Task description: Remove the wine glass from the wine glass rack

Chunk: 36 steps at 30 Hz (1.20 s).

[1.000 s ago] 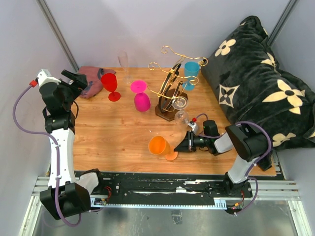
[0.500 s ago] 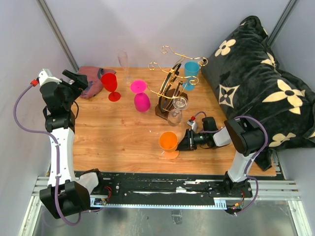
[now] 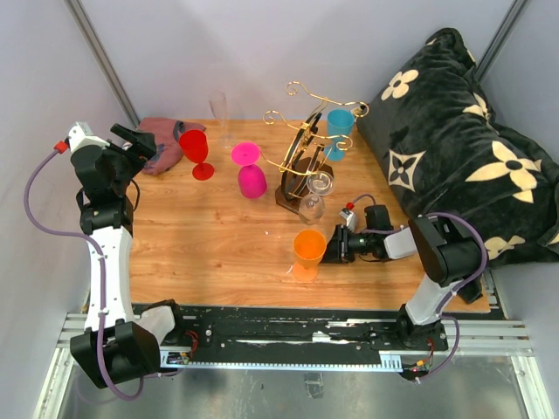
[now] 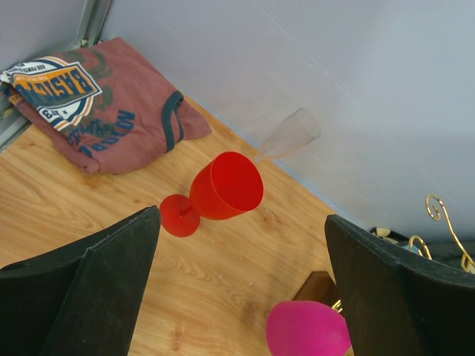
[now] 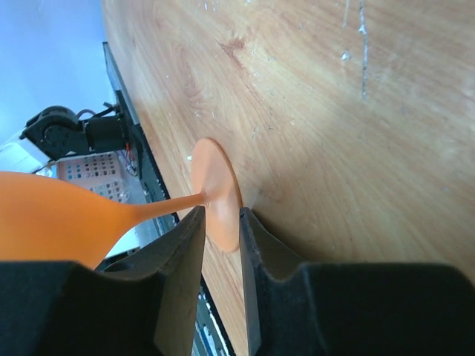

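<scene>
- The right gripper (image 3: 334, 249) lies low over the wooden table (image 3: 201, 236), reaching toward the left arm's side. Its jaws are opening, letting go of the orange wine glass (image 3: 309, 246) at the foot.
- In the right wrist view the round orange foot (image 5: 217, 194) sits in the narrow gap between the two black fingers (image 5: 178, 282), which flank it on both sides. The thin stem (image 5: 165, 208) runs away from the foot to the orange bowl (image 5: 52, 219).
- The foot is right at the wood. Whether it rests flat on the boards cannot be told.
- From above, the orange wine glass stands about upright with its mouth up. It is off the wine glass rack (image 3: 300, 170), near it on the side closer to the arm bases and not touching it.
- The rack stands toward the back of the table, its dark base (image 3: 293, 199) on the wood and its gold wire arms spread above. A clear wine glass (image 3: 316, 194) is at its near side and a blue glass (image 3: 339, 127) is among the arms at the far side.
- The left gripper (image 3: 131, 142) is held up at the table's far left corner with its fingers (image 4: 82, 289) spread wide and nothing between them.
- Below it, the left wrist view shows a red wine glass (image 4: 219, 189), a folded brown printed shirt (image 4: 96, 104), a clear flute (image 4: 289, 133) and the top of a pink glass (image 4: 308, 330).
- A black pillow with cream flowers (image 3: 454, 131) leans at the right edge of the table.
</scene>
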{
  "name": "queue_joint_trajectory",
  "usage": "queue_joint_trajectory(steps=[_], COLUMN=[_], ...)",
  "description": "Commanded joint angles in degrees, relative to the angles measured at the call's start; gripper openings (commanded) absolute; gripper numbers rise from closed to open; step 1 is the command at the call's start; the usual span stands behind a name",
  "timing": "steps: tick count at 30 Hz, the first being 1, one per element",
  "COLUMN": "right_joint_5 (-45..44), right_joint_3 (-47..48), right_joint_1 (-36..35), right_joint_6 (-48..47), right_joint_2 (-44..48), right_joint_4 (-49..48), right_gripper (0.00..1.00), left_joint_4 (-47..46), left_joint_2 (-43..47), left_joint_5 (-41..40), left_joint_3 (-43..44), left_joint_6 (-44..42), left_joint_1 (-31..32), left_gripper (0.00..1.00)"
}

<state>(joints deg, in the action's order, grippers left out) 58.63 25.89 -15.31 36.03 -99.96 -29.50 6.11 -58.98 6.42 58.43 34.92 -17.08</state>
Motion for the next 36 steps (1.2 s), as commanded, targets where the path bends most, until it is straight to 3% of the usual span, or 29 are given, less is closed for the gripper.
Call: queue_joint_trajectory(steps=[1,7,12,14,18,20,23,25,30,36], right_joint_5=[-17.13,-28.58,-39.78,-43.72,-48.72,-49.46,-50.06,-50.11,-48.51,-48.01], right_joint_3=[-3.04,-2.80,-1.06,1.29,8.47,10.97,12.98,13.77,14.16,14.16], right_joint_1=[1.54,1.91,0.92,0.85,0.68,0.47,-0.13,-0.26,-0.32,-0.33], right_joint_6=[-4.09,-8.33,-8.99,-8.99,-14.43,-15.48,-16.67,-17.13,-17.03,-16.86], right_joint_2=[1.50,13.85,30.76,38.33,47.13,48.21,48.55,48.40,47.84,47.57], right_joint_4=[7.80,22.55,36.56,43.68,54.09,56.95,58.24,58.13,57.11,56.12], right_gripper=[0.29,0.34,0.36,0.36,0.37,0.38,0.38,0.38,0.38,0.38], left_joint_4=[-1.47,-1.07,-1.04,2.56,10.89,10.01,3.49,1.67,-6.39,-15.58], left_joint_2=[0.21,0.27,0.08,-1.50,-6.96,-6.89,-5.62,-5.87,-0.13,8.73], left_joint_5=[0.82,0.02,0.33,-1.00,7.79,9.82,13.22,13.20,1.40,0.41], left_joint_3=[0.34,0.45,0.88,3.27,9.04,7.65,3.02,2.39,-4.36,-15.56], left_joint_6=[-0.70,-1.16,-3.26,-4.85,-6.04,-5.93,-5.77,-9.88,-31.74,-51.02], left_joint_1=[0.10,0.54,3.35,6.21,9.42,11.36,14.69,18.31,30.99,33.02], left_gripper=[0.98,0.98,0.96,0.92,0.67,0.63,0.66,0.69,0.76,0.83])
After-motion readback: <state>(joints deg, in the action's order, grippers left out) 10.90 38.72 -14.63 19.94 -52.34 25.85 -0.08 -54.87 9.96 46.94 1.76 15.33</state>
